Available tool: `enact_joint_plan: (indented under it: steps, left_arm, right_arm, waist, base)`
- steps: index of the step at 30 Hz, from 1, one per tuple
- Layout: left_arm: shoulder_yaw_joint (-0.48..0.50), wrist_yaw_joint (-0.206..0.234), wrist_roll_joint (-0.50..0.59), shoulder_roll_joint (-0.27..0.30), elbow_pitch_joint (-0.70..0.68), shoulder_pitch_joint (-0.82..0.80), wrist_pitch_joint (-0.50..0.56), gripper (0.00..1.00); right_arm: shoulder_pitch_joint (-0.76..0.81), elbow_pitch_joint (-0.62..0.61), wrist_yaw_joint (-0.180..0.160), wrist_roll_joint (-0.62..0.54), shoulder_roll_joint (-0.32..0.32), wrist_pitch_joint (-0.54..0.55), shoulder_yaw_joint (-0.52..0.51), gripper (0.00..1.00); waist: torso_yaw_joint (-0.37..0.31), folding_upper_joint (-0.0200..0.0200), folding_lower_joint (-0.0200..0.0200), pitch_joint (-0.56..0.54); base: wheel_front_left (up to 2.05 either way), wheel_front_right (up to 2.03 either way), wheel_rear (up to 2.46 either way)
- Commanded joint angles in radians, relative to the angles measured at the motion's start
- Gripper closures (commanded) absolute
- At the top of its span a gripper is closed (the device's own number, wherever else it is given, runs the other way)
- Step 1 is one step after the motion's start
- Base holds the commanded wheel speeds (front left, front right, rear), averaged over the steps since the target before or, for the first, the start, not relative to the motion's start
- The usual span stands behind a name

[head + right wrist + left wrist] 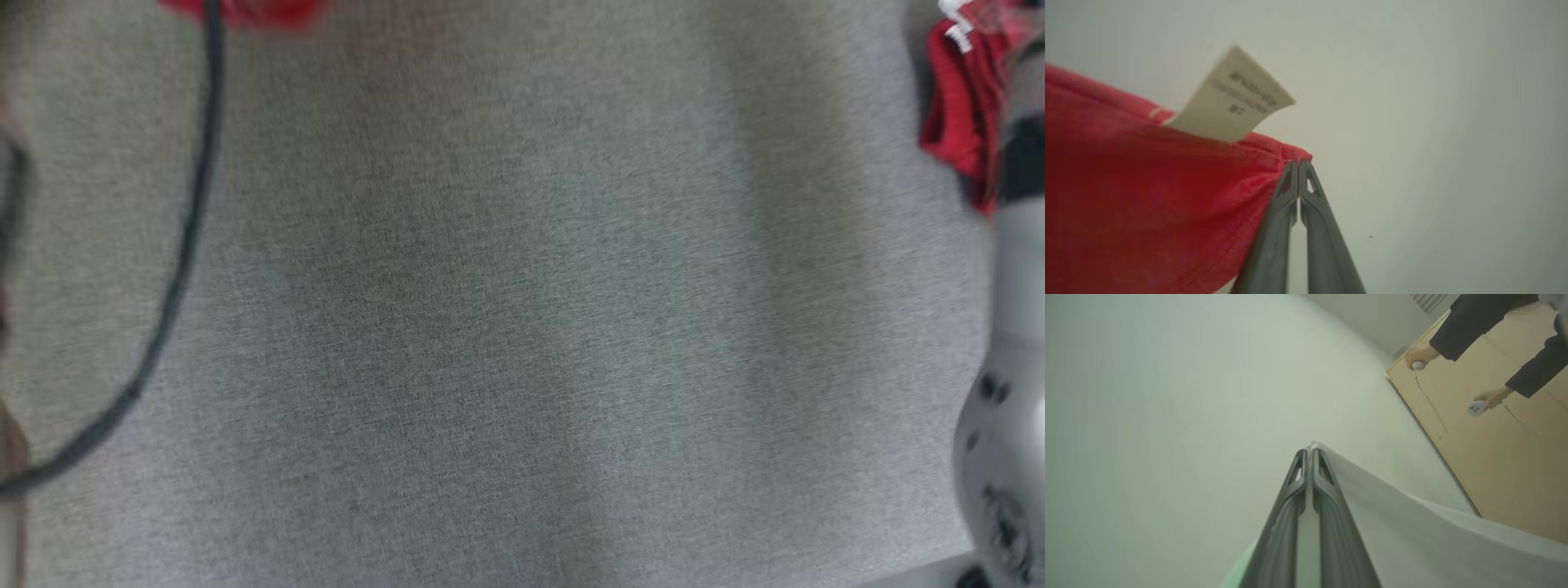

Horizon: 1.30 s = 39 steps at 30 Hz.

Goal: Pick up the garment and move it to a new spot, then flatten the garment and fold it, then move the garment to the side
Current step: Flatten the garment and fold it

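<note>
The garment point(1147, 204) is red, with a white label point(1231, 98) sewn into its edge. My right gripper point(1299, 162) is shut on that edge just beside the label, held up against a pale wall. In the head view, another red garment point(959, 106) lies at the top right next to my pale right forearm point(1008, 367), and a blurred strip of the one I hold crosses the top left. My left gripper point(1310, 449) is shut on a corner of cloth point(1412, 539) that looks pale here and stretches off to the lower right.
A grey fabric-covered table point(522, 327) lies below. A black cable point(184, 253) curves down its left side. In the left wrist view a person's hands point(1419, 359) hold white controllers point(1476, 408) over a tan floor point(1494, 465).
</note>
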Motion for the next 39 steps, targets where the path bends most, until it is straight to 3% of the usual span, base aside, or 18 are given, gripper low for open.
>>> enact_joint_plan:
  steps: [1,6,11,18,22,27,30,39]
  left_arm:
    - [0.015,0.004,-0.006,0.017,-0.008,0.075,-0.002,1.00]
    - [0.122,0.003,-0.009,0.007,-0.062,0.392,-0.002,1.00]
    - [0.267,0.003,-0.055,-0.093,-0.160,0.708,-0.003,1.00]
    - [0.329,0.003,-0.189,-0.193,-0.197,1.155,-0.003,1.00]
    - [0.278,0.002,-0.327,-0.214,-0.116,1.353,-0.003,1.00]
    - [0.076,0.003,-0.540,-0.117,0.051,1.520,0.051,1.00]
    - [0.015,0.002,-0.637,-0.056,0.132,1.569,0.111,1.00]
    - [0.034,0.002,-0.943,0.007,0.160,1.674,0.216,1.00]
  right_arm:
    - [0.039,0.018,0.001,-0.021,0.008,-0.010,0.016,1.00]
    - [0.148,0.083,0.001,-0.026,-0.006,-0.021,0.073,1.00]
    - [0.310,0.094,0.001,0.068,-0.065,0.050,0.140,1.00]
    - [0.642,-0.064,0.001,0.255,-0.139,0.250,0.148,1.00]
    - [0.820,-0.176,0.001,0.322,-0.123,0.335,0.090,1.00]
    - [1.005,-0.280,0.001,0.351,-0.093,0.433,0.014,1.00]
    - [1.106,-0.320,0.001,0.349,-0.072,0.500,-0.019,1.00]
    - [1.304,-0.443,0.001,0.356,0.011,0.617,-0.113,1.00]
  waist:
    - [-0.008,-0.0002,-0.0001,0.032]
    - [0.006,-0.0002,-0.0001,0.045]
    - [0.052,-0.0002,-0.0001,-0.011]
    - [0.108,-0.0002,-0.0001,-0.160]
    - [0.137,-0.0002,-0.0001,-0.247]
    - [0.167,-0.0002,-0.0001,-0.339]
    - [0.184,-0.0002,-0.0001,-0.382]
    - [0.213,-0.0002,-0.0001,-0.455]
  base:
    - [0.00,0.00,0.00]
    - [0.00,0.00,0.00]
    - [0.00,0.00,0.00]
    - [0.00,0.00,0.00]
    - [0.00,0.00,0.00]
    - [0.00,0.00,0.00]
    - [0.00,0.00,0.00]
    - [0.00,0.00,0.00]
